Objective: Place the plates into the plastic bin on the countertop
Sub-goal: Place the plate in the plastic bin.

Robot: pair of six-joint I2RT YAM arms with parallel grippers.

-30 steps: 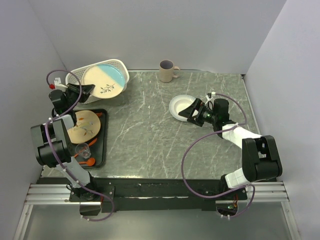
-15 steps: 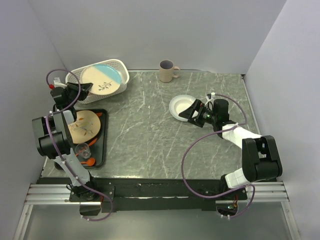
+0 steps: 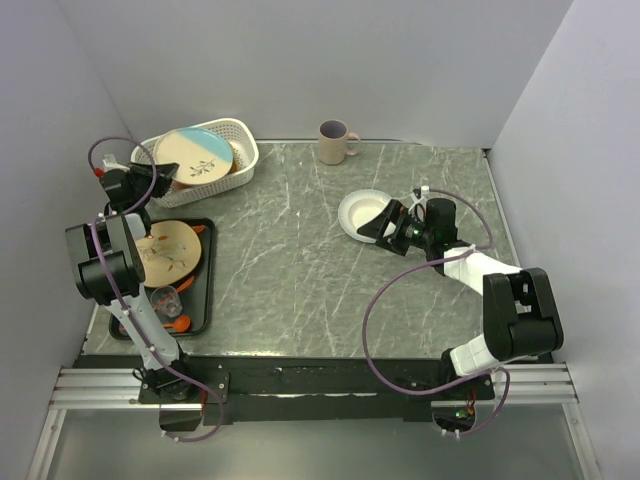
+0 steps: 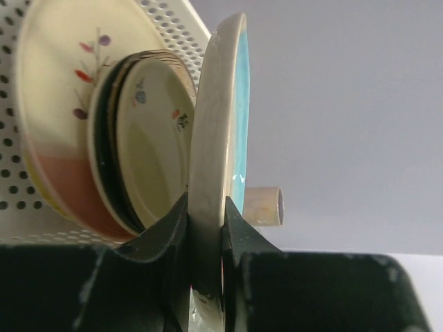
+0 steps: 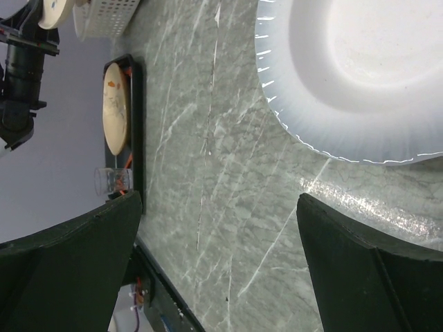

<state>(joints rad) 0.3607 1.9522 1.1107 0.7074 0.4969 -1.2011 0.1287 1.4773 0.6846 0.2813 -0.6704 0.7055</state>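
Plates (image 3: 200, 155) are only partly seen. Nearest, the lower rim of the cream-and-blue plate (image 4: 216, 124) is cut off where it is clamped edge-on between the narrowly parted fingers (image 4: 159, 242) of the left tool (image 4: 206, 228), over the left side of the plastic bin (image 4: 14, 173). Behind it, several plates (image 4: 156, 138) standing inside the bin are half covered. Well right of the bin, the white plate (image 5: 360, 69) is seen lying on the worktop (image 5: 208, 138) just beyond the right tool (image 5: 218, 204), spread wide, nothing held.
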